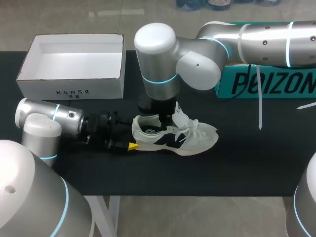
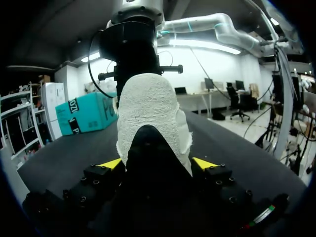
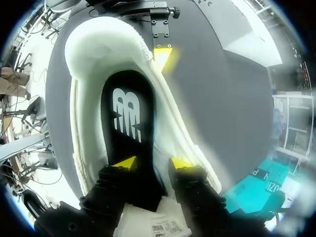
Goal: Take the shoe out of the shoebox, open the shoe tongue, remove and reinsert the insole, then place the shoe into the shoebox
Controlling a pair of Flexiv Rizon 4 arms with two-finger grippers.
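A white sneaker (image 1: 183, 136) with a dark side logo lies on the black table, toe pointing right. My left gripper (image 1: 132, 138) comes in from the left and is shut on its heel. In the left wrist view the white heel (image 2: 148, 106) fills the gap between both yellow tips (image 2: 158, 163). From above, my right gripper (image 1: 166, 121) reaches down into the shoe's mouth. Its fingers (image 3: 154, 163) stand apart and open over the black insole (image 3: 126, 111), which lies flat inside the shoe. One left yellow fingertip (image 3: 163, 55) shows beside the heel collar.
The white shoebox (image 1: 69, 92) stands open at the back left, nothing in it. A teal box (image 1: 269, 83) sits at the back right, partly behind my right arm. The table's front edge runs close below the shoe.
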